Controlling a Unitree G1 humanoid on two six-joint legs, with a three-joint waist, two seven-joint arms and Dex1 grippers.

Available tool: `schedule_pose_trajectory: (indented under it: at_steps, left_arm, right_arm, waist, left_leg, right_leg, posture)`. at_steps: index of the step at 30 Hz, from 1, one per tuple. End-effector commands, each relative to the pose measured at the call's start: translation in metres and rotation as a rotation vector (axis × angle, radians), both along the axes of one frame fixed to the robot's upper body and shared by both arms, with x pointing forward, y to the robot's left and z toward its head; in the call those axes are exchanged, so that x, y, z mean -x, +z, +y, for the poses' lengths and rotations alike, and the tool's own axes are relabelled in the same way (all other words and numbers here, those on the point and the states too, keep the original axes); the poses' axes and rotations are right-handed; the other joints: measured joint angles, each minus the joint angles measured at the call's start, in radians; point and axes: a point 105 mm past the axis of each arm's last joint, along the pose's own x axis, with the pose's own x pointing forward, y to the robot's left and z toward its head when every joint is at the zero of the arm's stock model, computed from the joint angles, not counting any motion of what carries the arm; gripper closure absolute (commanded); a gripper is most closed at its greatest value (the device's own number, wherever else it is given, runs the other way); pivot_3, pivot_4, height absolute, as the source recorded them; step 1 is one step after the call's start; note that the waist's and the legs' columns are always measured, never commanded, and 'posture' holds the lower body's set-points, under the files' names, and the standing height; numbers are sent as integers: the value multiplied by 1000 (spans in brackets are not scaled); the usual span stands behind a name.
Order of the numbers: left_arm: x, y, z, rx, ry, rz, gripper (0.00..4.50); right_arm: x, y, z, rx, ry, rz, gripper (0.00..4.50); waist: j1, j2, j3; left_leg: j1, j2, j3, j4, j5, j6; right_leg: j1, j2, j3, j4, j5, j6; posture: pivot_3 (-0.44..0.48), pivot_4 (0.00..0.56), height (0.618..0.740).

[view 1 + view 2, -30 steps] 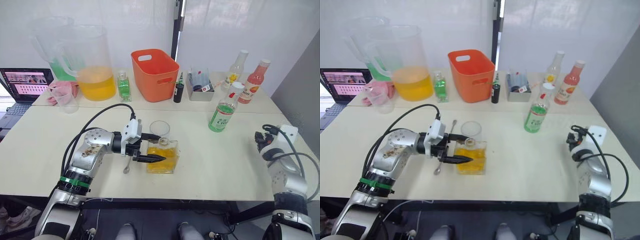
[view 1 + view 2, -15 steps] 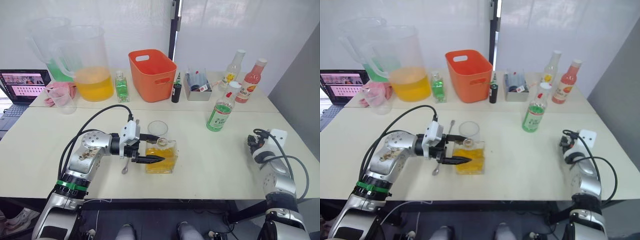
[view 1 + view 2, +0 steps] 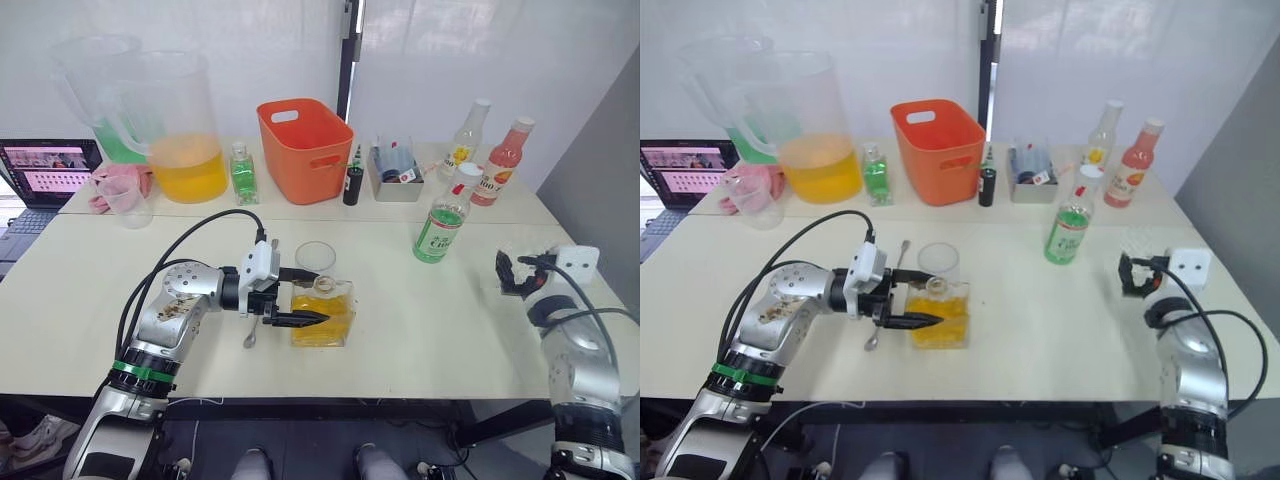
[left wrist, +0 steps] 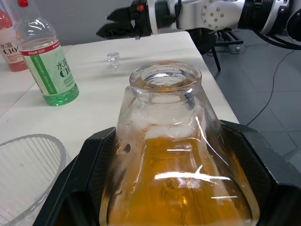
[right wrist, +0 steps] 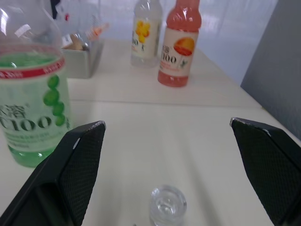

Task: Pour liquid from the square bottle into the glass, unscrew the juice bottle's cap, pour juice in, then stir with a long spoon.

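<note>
The square bottle (image 3: 323, 316), uncapped and half full of amber liquid, stands on the table with my left gripper (image 3: 318, 296) shut on its sides. Just behind it is the empty glass (image 3: 316, 257). A long spoon (image 3: 252, 338) lies on the table under my left wrist. Capped juice bottles stand to the right: a green one (image 3: 441, 228) nearest, a pale yellow one (image 3: 470, 140) and a red one (image 3: 505, 160) further back. My right gripper (image 3: 512, 272) hovers open near the table's right edge, above a small glass stopper (image 5: 167, 203) lying on the table.
Along the back stand an orange basket (image 3: 308, 148), a large jug of orange liquid (image 3: 180, 130), a small green bottle (image 3: 246, 172), a dark little bottle (image 3: 355, 185) and a grey tray (image 3: 397, 178). A laptop (image 3: 45, 170) and a plastic cup (image 3: 135, 200) are at the far left.
My right gripper has opened wide and lifted, leaving the stopper on the table. My left gripper and the square bottle have stayed in place.
</note>
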Motion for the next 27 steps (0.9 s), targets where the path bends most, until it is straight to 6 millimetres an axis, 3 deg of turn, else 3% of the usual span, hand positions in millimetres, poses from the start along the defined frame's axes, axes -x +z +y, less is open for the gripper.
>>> schedule_pose_trajectory:
  at_steps: [1,5,14,19,27]
  left_arm:
    - [-2,4,2,-5,18,-22,1720]
    - [2,22,-1,59,-7,-7,1720]
    - [19,53,12,78,-7,-1,1720]
    - [29,61,32,54,55,9,1720]
    - [32,79,81,-4,194,29,1720]
  right_arm:
    - [16,48,18,92,129,-120,0]
    - [33,68,57,151,380,-112,0]
    - [77,75,123,171,873,60,0]
    - [102,70,141,121,1089,193,0]
    - [114,75,157,110,1256,264,0]
  waist:
    - [0,0,0]
    - [1,0,0]
    - [-1,1,1]
    - [0,1,1]
    - [-1,-2,3]
  left_leg:
    - [0,0,0,0,0,0]
    - [0,0,0,0,0,0]
    - [-3,1,0,-1,0,0]
    - [-2,1,0,-3,0,0]
    - [-2,1,0,-2,0,0]
  right_leg:
    - [0,0,0,0,0,0]
    - [0,0,0,0,0,0]
    - [-4,0,0,1,-1,0]
    - [-4,0,0,1,-2,-1]
    - [-6,0,0,1,-2,-2]
  posture:
    - [0,150,740]
    - [0,150,740]
    - [0,150,740]
    - [0,150,740]
    - [0,150,740]
